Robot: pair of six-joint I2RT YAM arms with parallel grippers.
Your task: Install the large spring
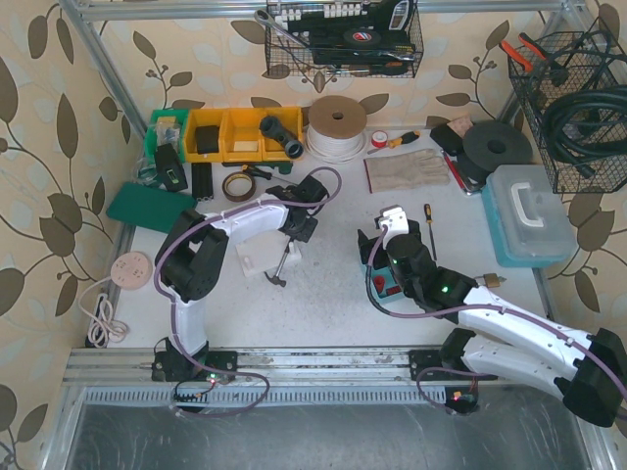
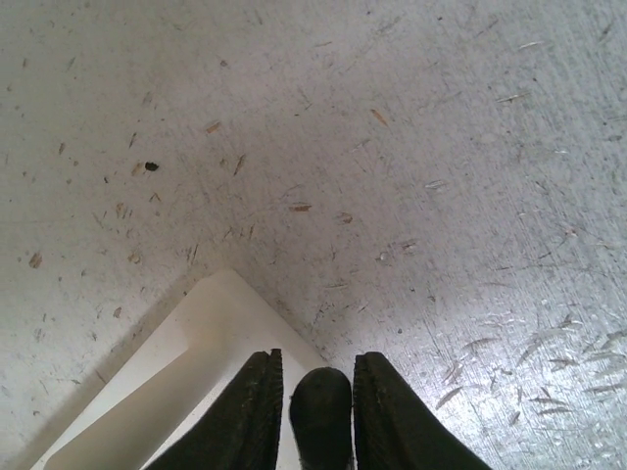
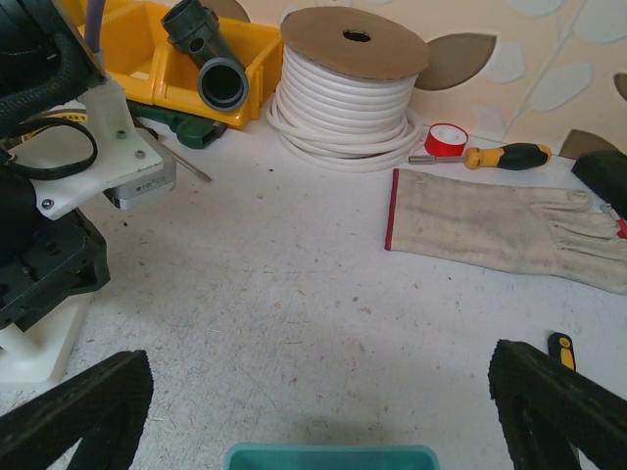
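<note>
the large spring is hard to pick out. the slim metal piece point(image 1: 283, 264) hanging at about 6 o'clock from the left gripper point(image 2: 315, 397), just left of the table's point(image 1: 333, 304) centre, is a hammer. in the left wrist view the fingers point(image 2: 245, 421) are drawn in narrow around a dark rounded piece point(image 2: 321, 423), the end of the hammer's handle. the grip sits right over a corner of the white block point(image 1: 255, 259), which lies at 9 o'clock of the metal piece. i see no spring being lined up with its seat, so i'd judge the install not yet done

the right gripper point(image 3: 318, 406) stands wide and holds nothing, parked at 3 o'clock of the block with a teal container point(image 3: 328, 456) just under it. it seems kept back to leave the left arm room

further out, toward 12 o'clock, lie the cable reel point(image 3: 348, 88), a grey pipe fitting point(image 3: 211, 64) in the yellow bins point(image 1: 230, 132), a work glove point(image 3: 500, 225), a red tape roll point(image 3: 449, 138) and a screwdriver point(image 3: 502, 155) — all well apart from the block. nothing stands between the grippers — only the right arm's nearness could crowd the work
</note>
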